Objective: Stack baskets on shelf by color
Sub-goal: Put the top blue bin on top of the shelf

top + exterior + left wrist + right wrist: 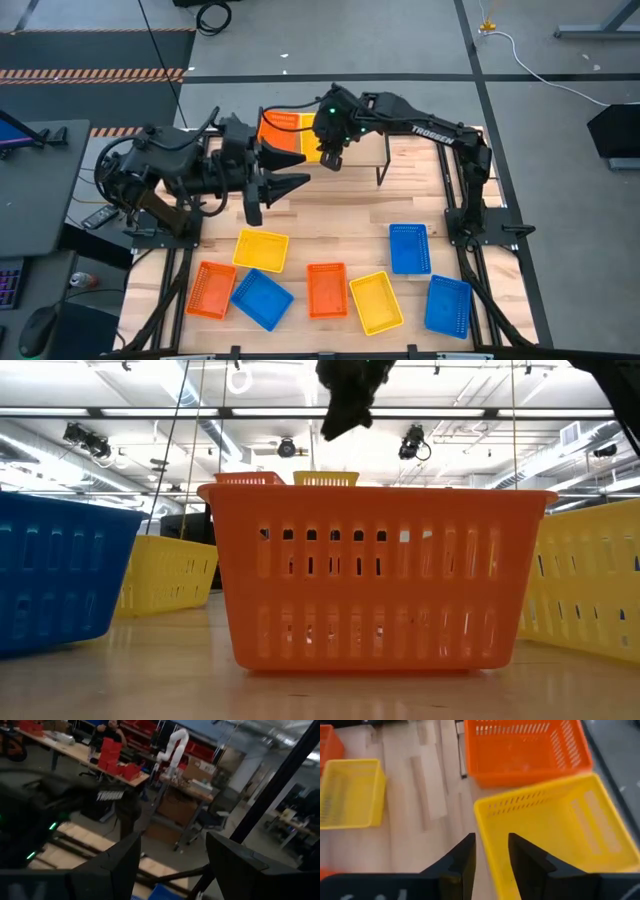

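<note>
In the high view, the left tool [300, 185] sits at centre left with its fingers spread wide, holding nothing. On the shelf [400, 150] at upper centre stand an orange basket [276, 130] and a yellow basket [308, 135] side by side. The right tool [330, 160] hangs over the yellow one, fingers slightly apart, empty. Seven mesh-walled baskets lie along the lower tabletop [330, 225]: orange, yellow and blue.

Bright even overhead light; ceiling lamps glare in low view; left wrist view motion-blurred.
</note>
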### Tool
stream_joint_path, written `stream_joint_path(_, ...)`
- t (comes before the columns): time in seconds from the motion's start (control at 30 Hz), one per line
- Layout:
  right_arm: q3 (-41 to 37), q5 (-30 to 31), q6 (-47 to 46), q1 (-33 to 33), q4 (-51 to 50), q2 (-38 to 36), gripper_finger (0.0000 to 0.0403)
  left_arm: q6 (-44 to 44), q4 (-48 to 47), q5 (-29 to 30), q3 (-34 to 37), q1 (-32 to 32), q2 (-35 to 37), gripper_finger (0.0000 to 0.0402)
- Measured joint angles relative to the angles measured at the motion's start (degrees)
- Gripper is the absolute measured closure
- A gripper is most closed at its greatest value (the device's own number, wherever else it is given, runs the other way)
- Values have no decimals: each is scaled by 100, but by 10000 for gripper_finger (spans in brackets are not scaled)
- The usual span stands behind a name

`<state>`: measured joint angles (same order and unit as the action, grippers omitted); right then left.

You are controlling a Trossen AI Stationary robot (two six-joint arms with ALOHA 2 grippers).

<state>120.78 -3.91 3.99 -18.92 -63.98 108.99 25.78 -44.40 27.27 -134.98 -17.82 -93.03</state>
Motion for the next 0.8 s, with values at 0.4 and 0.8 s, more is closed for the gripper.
stream_joint_path(0.4, -114, -1280, -590, 721, -2540, -96, 275, 398, -1328, 19, 0, 369, 5, 171)
stream_joint_path(0.8, -1296, -1423, -3697, 1953, -2588, -387, 276, 224, -1671, -4, -2, 396, 442, 171)
